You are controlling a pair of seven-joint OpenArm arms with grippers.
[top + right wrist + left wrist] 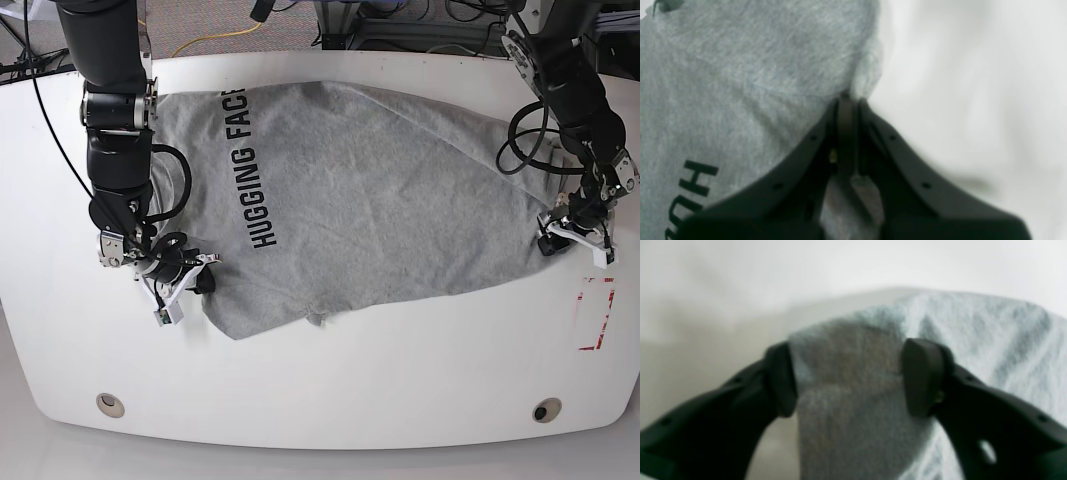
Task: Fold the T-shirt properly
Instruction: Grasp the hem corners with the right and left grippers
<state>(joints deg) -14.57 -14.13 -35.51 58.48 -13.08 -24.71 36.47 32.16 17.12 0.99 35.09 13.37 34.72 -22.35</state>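
The heather-grey T-shirt (370, 200) lies spread and wrinkled on the white table (400, 390), black "HUGGING FACE" lettering (250, 165) facing up. My right gripper (203, 283), on the left of the base view, is shut on the shirt's lower left edge. The right wrist view shows its jaws (848, 100) pressed together on a fold of the grey cloth (740, 66). My left gripper (550, 238) is at the shirt's right tip. In the left wrist view it (850, 380) stands open with grey cloth (990, 340) between its black fingers (923, 376).
A red tape outline (597, 312) marks the table near its right edge. Two round holes (111, 404) (545, 410) sit near the front edge. Cables and equipment lie beyond the table's far edge (330, 30).
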